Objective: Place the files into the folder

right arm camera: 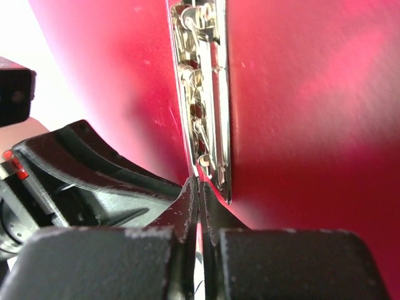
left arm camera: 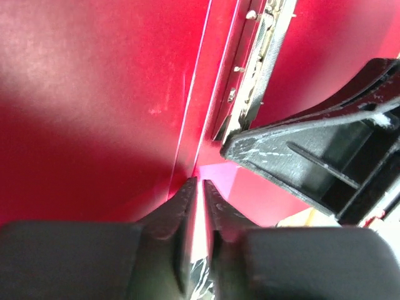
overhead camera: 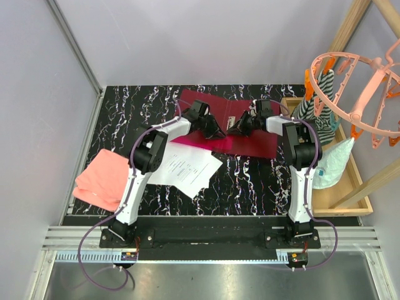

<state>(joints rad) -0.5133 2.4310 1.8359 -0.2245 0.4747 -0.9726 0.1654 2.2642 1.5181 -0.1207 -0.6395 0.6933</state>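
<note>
Folder (overhead camera: 262, 145) lies open, flat on the marbled tabletop (overhead camera: 250, 181), toward the far side, btwn the two arms. Both arms reach in over its middle.

L gripper (overhead camera: 215, 132) sits low over the folder's centre-left. In the L wrist view its jaws are nearly together, with only a thin slit left and tips right at the crease of the red cover. I see tabletop through the lower part of the slit. Can't tell if the tips are pinching the cover edge.

R gripper (overhead camera: 236, 130) faces it from the other side, just beside it. In the R wrist view its jaws are pressed together, tips at the near end of the metal clip (right arm camera: 203, 94) along the spine. Can't tell if anything is caught btwn them.

Files (overhead camera: 187, 167) are outside the folder: white printed sheets, loosely stacked and skewed, on the tabletop on the near side of the folder, by the L arm.

Pink folded cloth (overhead camera: 100, 178) lies near the tabletop's L edge, apart from the sheets. Wooden tray (overhead camera: 350, 187) w/ a peach hanger rack (overhead camera: 356, 81) stands at the R.
</note>
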